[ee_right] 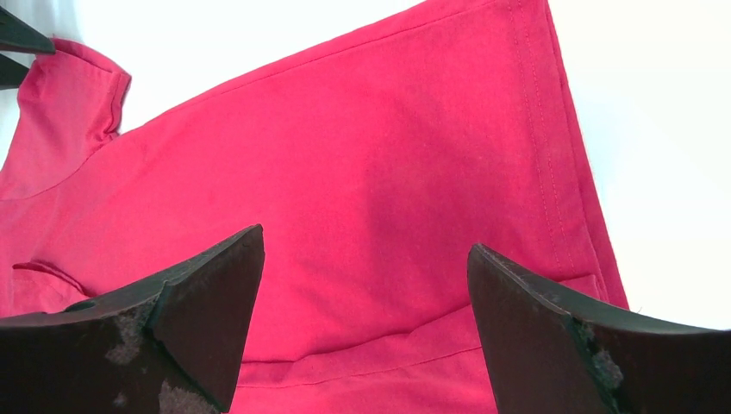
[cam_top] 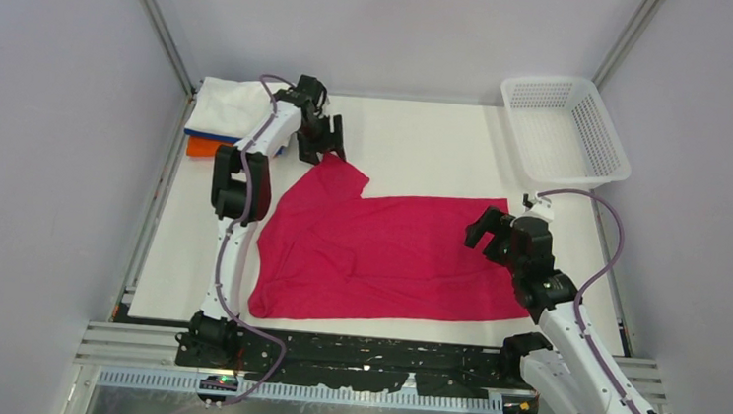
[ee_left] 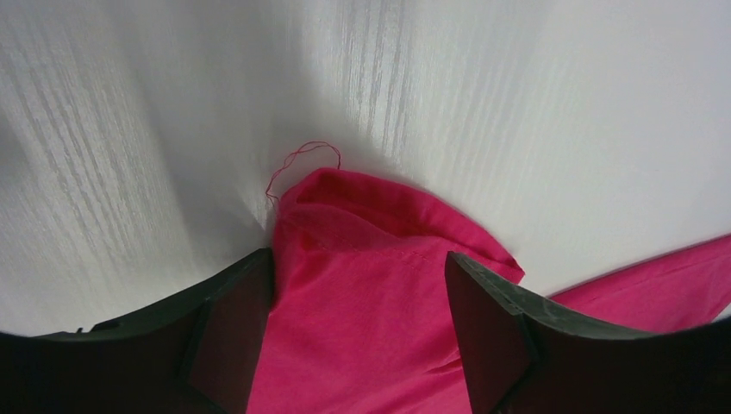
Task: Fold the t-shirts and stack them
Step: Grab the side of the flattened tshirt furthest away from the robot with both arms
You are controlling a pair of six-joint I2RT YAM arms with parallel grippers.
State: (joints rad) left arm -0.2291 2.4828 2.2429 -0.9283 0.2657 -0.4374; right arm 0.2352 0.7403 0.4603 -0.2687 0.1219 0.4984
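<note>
Left gripper (ee_left: 358,259) spread astride magenta-red t-shirt (cam_top: 389,253) sleeve, right gripper (ee_right: 366,241) spread wide above its hem

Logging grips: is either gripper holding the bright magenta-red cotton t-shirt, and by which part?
Nothing. The open left gripper straddles a sleeve of the magenta-red t-shirt; the right gripper hangs open above its hem.
</note>
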